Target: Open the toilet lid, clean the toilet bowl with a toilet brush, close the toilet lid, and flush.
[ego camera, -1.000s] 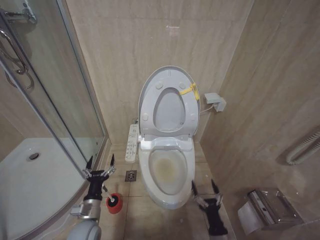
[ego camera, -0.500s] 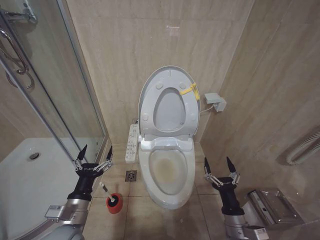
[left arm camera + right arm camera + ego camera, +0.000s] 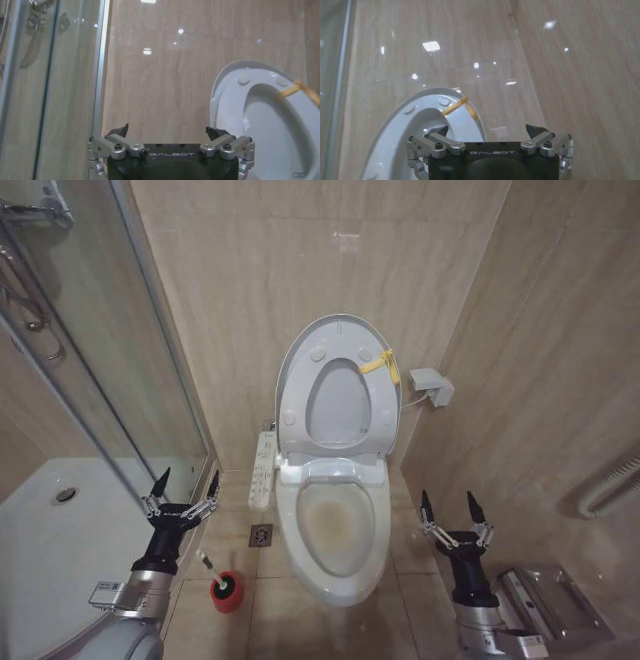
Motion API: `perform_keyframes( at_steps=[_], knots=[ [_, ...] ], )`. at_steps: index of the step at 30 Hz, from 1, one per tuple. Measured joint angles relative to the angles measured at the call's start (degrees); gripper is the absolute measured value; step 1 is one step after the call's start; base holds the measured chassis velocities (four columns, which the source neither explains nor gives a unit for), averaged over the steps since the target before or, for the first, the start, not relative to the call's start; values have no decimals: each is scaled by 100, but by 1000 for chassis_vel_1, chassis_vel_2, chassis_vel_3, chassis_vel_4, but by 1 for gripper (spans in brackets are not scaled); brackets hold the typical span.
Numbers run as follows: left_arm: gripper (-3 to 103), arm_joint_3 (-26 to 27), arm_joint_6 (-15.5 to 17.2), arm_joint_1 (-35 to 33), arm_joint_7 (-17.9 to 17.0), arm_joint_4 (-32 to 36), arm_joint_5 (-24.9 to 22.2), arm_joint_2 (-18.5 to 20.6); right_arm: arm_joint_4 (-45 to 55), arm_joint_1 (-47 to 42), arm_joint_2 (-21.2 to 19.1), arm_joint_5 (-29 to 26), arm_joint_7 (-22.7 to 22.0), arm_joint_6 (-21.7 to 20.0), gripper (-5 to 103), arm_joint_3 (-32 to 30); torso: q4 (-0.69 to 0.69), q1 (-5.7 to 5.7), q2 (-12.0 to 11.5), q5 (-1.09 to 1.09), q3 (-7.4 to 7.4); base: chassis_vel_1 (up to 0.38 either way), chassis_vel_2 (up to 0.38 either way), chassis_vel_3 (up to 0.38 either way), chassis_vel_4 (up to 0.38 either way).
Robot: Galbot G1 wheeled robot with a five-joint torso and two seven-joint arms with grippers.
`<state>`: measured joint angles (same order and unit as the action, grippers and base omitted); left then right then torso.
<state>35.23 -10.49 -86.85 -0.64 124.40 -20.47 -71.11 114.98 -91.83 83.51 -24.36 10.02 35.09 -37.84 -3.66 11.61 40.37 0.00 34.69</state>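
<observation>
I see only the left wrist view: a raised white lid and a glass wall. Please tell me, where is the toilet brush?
Observer: The toilet brush stands in its red holder on the floor, between the shower enclosure and the toilet bowl.
Operator: Is my left gripper near it?
Observer: The left gripper hangs open above it, on the shower side, holding nothing.
Operator: And the right arm?
Observer: The right gripper is open on the other side of the bowl, also holding nothing.
Operator: Is the bowl dirty?
Observer: Yes, a yellowish stain shows inside; the toilet lid leans against the wall.
</observation>
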Motion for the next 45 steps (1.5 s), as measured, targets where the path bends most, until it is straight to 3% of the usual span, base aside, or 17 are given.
perform_keyframes(
  at_steps=[16,27,32,35,38,45],
  knots=[
    [100,-65,-5,441,14,-426,4,-60,-425,329,-156,-133,-56,26,100,-83,2,9,-3,-1,4,-243,155,239,-160],
    [100,-20,-33,641,19,-659,2,-89,-466,506,-329,107,-655,-55,100,-128,-2,-3,1,1,-1,29,-16,-30,21],
    [100,78,-100,684,10,-754,-3,-100,-456,704,-744,114,-960,-232,100,-133,-2,0,0,1,0,0,0,0,0],
    [100,152,-144,585,10,-694,-4,-136,-726,1154,-1309,-65,-1108,-367,100,-84,-1,2,0,1,1,0,0,0,0],
    [100,206,-169,491,11,-622,-4,-161,-1071,1544,-1579,-232,-1123,-386,100,0,0,2,0,2,1,0,0,0,0],
    [100,487,-205,176,15,-458,13,-203,-1895,2549,-1873,-660,-1038,-394,100,269,0,2,-1,2,1,0,0,0,0]
  ],
)
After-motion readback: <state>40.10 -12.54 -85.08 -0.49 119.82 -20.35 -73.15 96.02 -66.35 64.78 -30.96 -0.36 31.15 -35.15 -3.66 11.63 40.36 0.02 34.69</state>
